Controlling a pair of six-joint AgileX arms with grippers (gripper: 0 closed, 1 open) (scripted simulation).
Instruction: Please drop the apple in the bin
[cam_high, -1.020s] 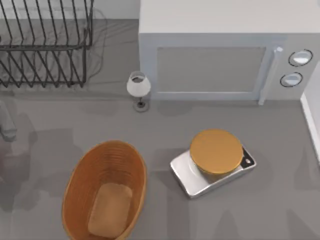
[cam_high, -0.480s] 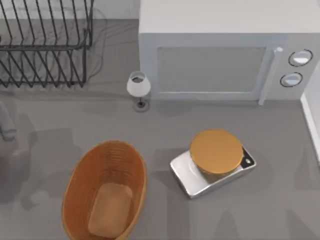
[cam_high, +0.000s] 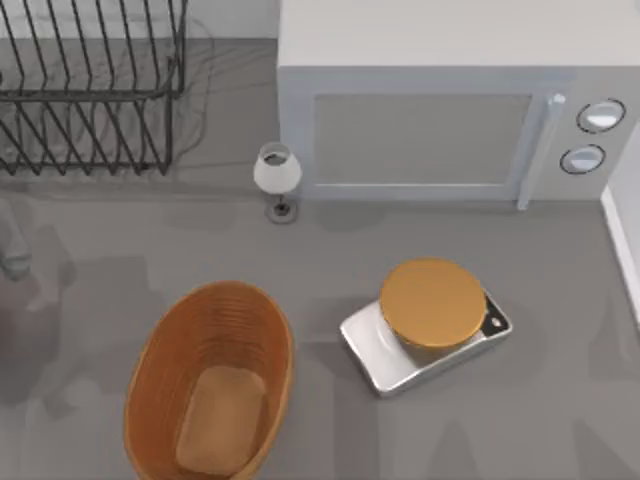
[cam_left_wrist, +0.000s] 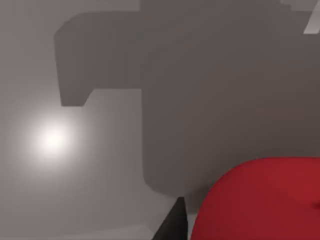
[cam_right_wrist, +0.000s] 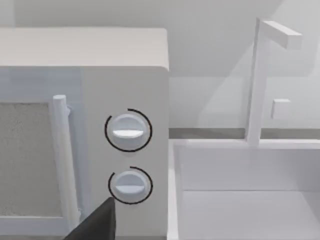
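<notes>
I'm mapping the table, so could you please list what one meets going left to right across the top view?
Dish rack → bin → wine glass → scale → microwave dials.

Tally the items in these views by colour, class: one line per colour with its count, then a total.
Red: 1, the apple
Orange-brown: 2, the bin and the scale's disc
White: 2, the microwave and the wine glass
Black: 1, the wire rack
Total: 6
</notes>
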